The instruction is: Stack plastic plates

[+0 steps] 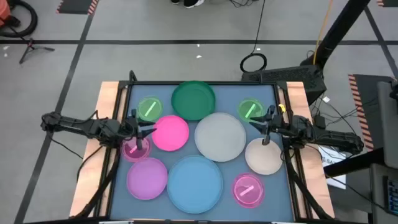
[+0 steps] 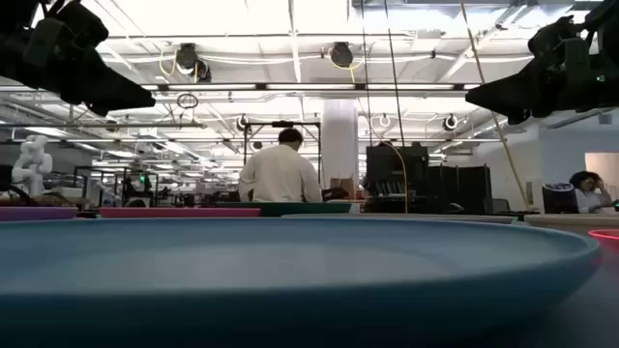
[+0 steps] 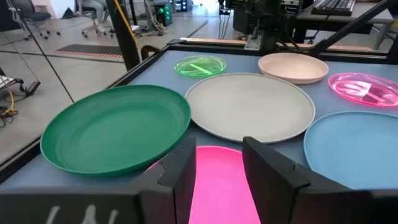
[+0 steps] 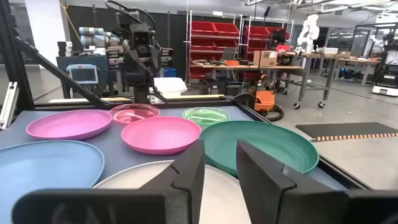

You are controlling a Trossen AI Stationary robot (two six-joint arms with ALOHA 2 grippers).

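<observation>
Ten plates lie flat on the blue mat, none stacked. In the high view they are a dark green plate [image 1: 193, 99], two small translucent green ones [image 1: 149, 109] [image 1: 250, 110], a hot pink plate [image 1: 170, 132], a grey-white plate [image 1: 220, 135], a beige plate [image 1: 264, 155], a purple plate [image 1: 147, 177], a blue plate [image 1: 195, 182], and two small translucent pink ones [image 1: 136, 148] [image 1: 248, 189]. My left gripper [image 1: 146, 130] [image 3: 221, 155] hovers open over the left edge of the hot pink plate [image 3: 219, 193]. My right gripper [image 1: 258, 122] [image 4: 221, 155] hovers open by the right edge of the grey-white plate [image 4: 143, 174]. In the low view both grippers sit high above the plates.
A black frame borders the mat, with wooden boards outside it on the left and right. Plates cover most of the mat, with narrow gaps between them. In the low view the blue plate [image 2: 290, 261] fills the foreground. People [image 2: 280, 174] are in the room beyond the far edge.
</observation>
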